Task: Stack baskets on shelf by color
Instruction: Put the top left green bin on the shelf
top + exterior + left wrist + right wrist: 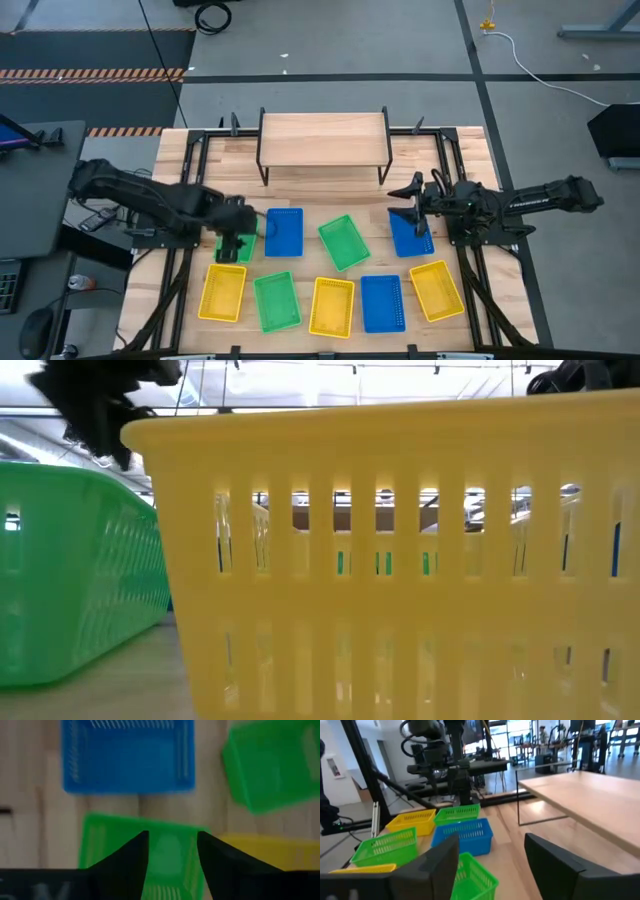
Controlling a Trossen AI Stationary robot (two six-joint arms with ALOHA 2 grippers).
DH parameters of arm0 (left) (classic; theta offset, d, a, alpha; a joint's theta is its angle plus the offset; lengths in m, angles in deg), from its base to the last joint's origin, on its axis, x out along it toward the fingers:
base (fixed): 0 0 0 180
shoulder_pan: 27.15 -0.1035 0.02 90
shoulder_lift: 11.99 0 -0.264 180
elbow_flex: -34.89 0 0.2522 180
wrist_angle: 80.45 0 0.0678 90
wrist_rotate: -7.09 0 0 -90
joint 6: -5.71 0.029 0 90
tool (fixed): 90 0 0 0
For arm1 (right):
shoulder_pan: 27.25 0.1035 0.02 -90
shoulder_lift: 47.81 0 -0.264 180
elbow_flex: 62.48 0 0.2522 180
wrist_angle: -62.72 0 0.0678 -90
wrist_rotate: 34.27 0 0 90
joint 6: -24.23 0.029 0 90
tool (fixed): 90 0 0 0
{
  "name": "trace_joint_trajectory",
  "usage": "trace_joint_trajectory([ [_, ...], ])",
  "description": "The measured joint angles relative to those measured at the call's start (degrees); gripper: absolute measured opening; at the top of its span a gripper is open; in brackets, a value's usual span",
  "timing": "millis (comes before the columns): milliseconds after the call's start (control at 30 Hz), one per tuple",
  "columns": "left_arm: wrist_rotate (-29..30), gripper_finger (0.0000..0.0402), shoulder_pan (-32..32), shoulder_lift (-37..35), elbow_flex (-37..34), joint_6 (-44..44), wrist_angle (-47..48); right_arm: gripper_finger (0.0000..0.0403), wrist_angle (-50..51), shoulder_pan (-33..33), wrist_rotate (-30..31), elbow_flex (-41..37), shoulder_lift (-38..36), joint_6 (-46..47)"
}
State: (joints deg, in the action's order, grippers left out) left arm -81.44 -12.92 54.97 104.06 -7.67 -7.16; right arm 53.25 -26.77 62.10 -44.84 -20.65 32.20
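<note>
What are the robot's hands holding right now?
Nothing. The left gripper hangs open over a green basket, and the right gripper is open too.

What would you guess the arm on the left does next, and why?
Probably it moves toward the front, over a yellow basket. The left gripper hangs over a green basket with jaws apart, holding nothing. The shelf is bare, so no stacking has begun.

low view hugs yellow basket point(400, 560).
</note>
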Motion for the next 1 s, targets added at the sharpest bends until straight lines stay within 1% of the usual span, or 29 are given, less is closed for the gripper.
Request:
trace_joint_trajectory([
  [100,-0.6,0.0209,2.2,3.2,0.5,-4.4,2.4,0.0252,0.0,0.3,0.0,0.0,0.9,0.0],
  [200,-3.1,0.0233,3.9,5.7,0.5,-6.3,3.5,0.0262,-0.1,0.3,0.0,0.0,1.1,0.0],
  [300,-3.4,0.0252,5.5,7.5,0.5,-7.2,4.5,0.0265,-0.2,0.3,0.0,0.0,1.2,0.0],
  [400,-2.9,0.0261,6.9,9.2,0.5,-8.5,5.3,0.0265,0.0,0.3,0.0,0.0,1.5,1.3],
  [567,-1.2,0.0260,9.1,12.9,0.5,-8.5,5.4,0.0264,0.3,0.3,-1.8,0.0,2.3,3.0],
  [767,-0.4,0.0249,9.3,18.3,0.4,-8.3,5.2,0.0264,0.7,1.5,-2.0,0.0,4.4,5.6],
  [900,-0.3,0.0241,9.3,21.4,0.4,-6.1,4.9,0.0263,0.7,3.2,-2.0,0.0,6.2,7.2],
  [1000,1.2,0.0233,9.2,23.1,0.4,-3.9,4.8,0.0264,0.8,4.6,-2.0,0.0,7.6,8.3],
])
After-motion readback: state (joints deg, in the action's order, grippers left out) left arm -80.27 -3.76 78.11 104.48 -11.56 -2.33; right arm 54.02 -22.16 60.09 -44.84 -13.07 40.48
